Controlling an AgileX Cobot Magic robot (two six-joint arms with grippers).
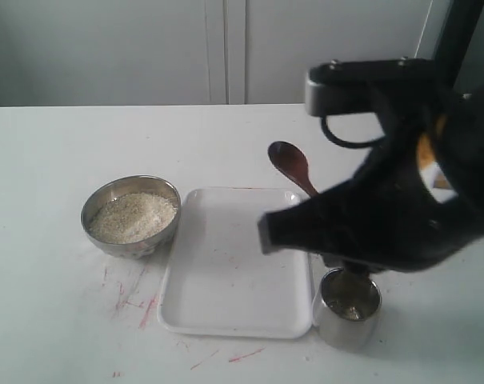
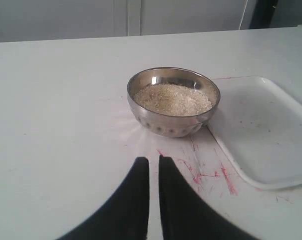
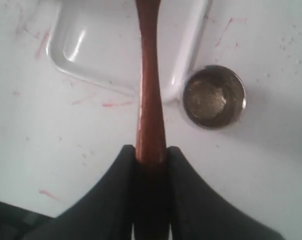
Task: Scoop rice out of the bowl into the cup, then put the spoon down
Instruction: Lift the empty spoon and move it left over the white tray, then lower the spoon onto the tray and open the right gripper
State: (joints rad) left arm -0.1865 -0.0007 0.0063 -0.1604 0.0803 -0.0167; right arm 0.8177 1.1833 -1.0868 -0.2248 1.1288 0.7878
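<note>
A white table (image 1: 50, 160) with red scuff marks carries everything. The black right arm (image 1: 402, 216) hangs over its right side. A white rectangular tray (image 1: 226, 264) lies in the middle. The steel bowl (image 1: 130, 246) stands just left of the tray, and the smaller steel cup (image 1: 342, 332) stands at the tray's near right corner with a few pale grains inside. The right gripper (image 3: 151, 152) clamps the handle of the wooden spoon (image 1: 290, 164), whose head shows above the tray's far right corner. The left gripper (image 2: 153, 162) is slightly open and empty, near the bowl. The rice (image 1: 134, 216) heaps in the bowl.
</note>
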